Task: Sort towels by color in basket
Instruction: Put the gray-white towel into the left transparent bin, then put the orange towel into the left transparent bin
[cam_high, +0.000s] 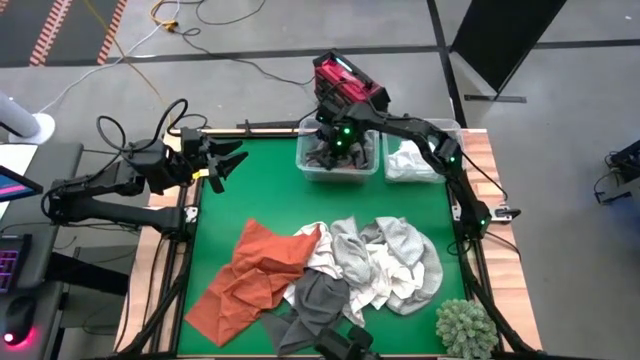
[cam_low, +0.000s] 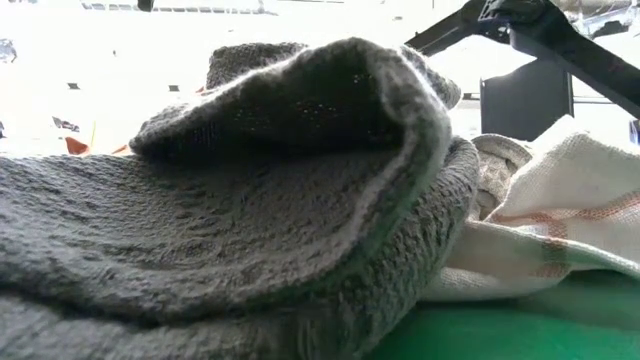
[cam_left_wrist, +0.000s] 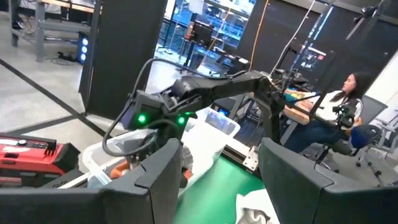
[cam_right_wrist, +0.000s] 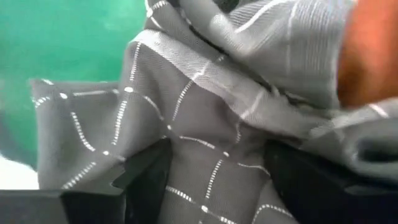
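Note:
A heap of towels lies on the green table near its front edge: a rust-orange one (cam_high: 250, 275), white and light grey ones (cam_high: 400, 245) and a dark grey one (cam_high: 315, 300), which fills the low view (cam_low: 250, 200). At the far edge stand two clear bins. The left bin (cam_high: 305, 165) holds a grey checked towel (cam_right_wrist: 205, 124). My right gripper (cam_right_wrist: 217, 186) points down into this bin, open, its fingers on either side of the checked cloth. The right bin (cam_high: 385, 175) holds a white towel (cam_high: 408, 160). My left gripper (cam_high: 232, 165) waits open and level at the far left. My right gripper comes from above, pointing steeply down, its open fingers (cam_right_wrist: 146, 177) spread over a fold of the grey checked towel (cam_right_wrist: 211, 155) lying in the left bin. Whether the fingers touch the cloth, I cannot tell.
A green spiky plant ball (cam_high: 465, 325) sits at the table's front right corner. A red case (cam_high: 345, 80) lies on the floor beyond the bins. A person (cam_left_wrist: 336, 109) sits at a desk in the room behind the table. Bare green mat (cam_high: 270, 195) lies between bins and heap.

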